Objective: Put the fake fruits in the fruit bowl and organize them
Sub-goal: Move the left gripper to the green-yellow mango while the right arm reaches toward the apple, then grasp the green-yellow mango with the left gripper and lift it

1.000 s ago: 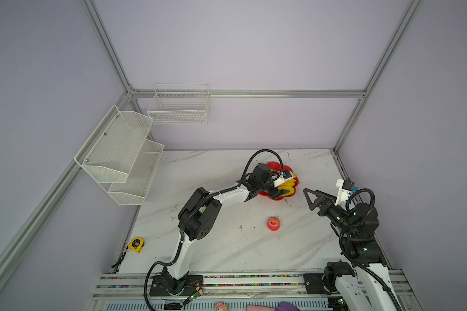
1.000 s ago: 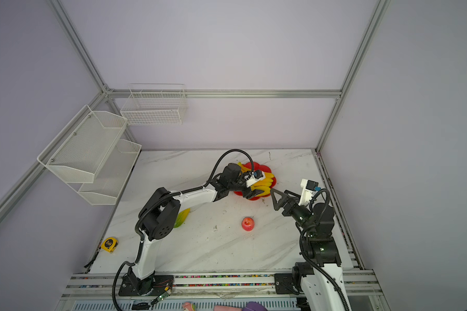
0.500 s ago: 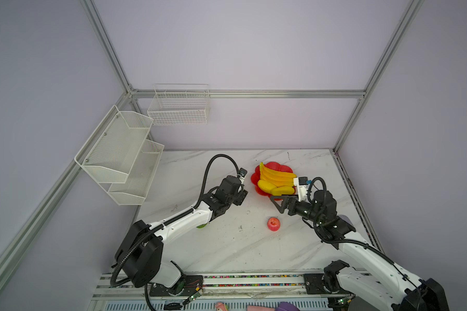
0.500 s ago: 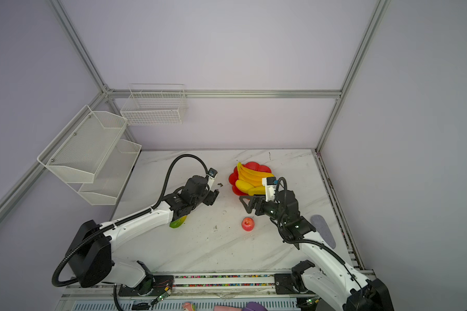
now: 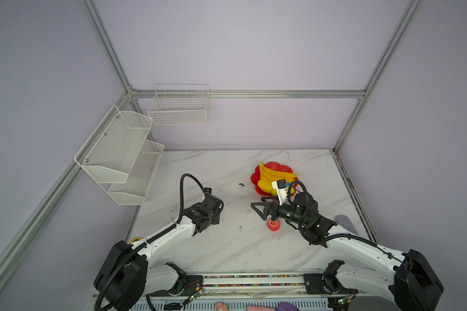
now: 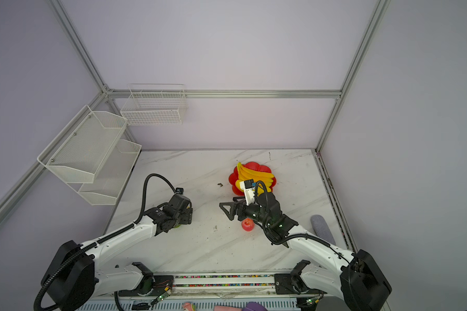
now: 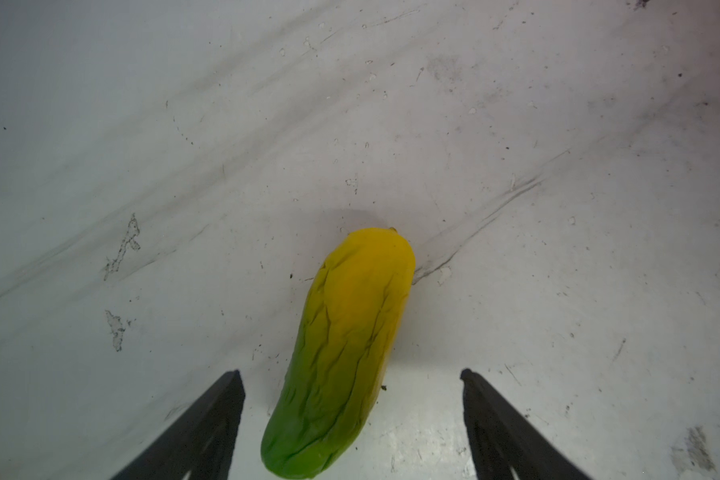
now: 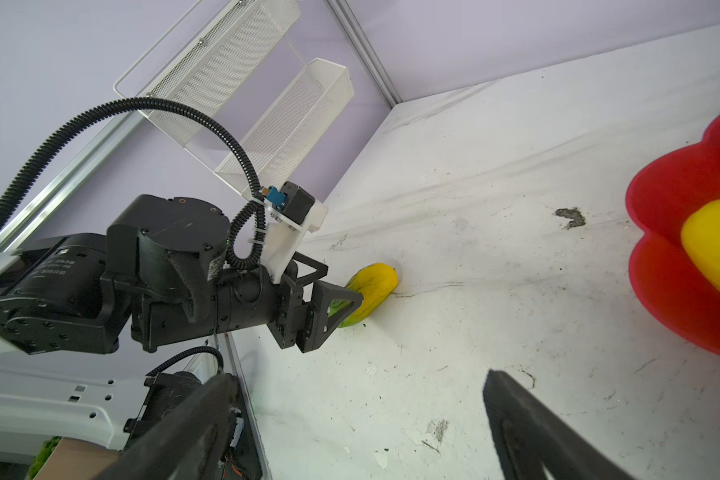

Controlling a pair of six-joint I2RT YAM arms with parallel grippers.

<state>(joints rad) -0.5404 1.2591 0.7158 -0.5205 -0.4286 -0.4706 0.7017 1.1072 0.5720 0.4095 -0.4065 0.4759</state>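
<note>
Red bowl [image 5: 254, 178] w/ bananas [image 5: 274, 174], mango [image 5: 264, 186]

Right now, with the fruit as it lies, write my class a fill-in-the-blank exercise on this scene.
The banana bunch lies in the fruit bowl, whose colour is ____.
The apple sits ____ the bowl, on the table.
The jaws of the left gripper, either side of the green-and-yellow mango, stand ____, not touching it.
Missing words: red; outside; open.
</note>
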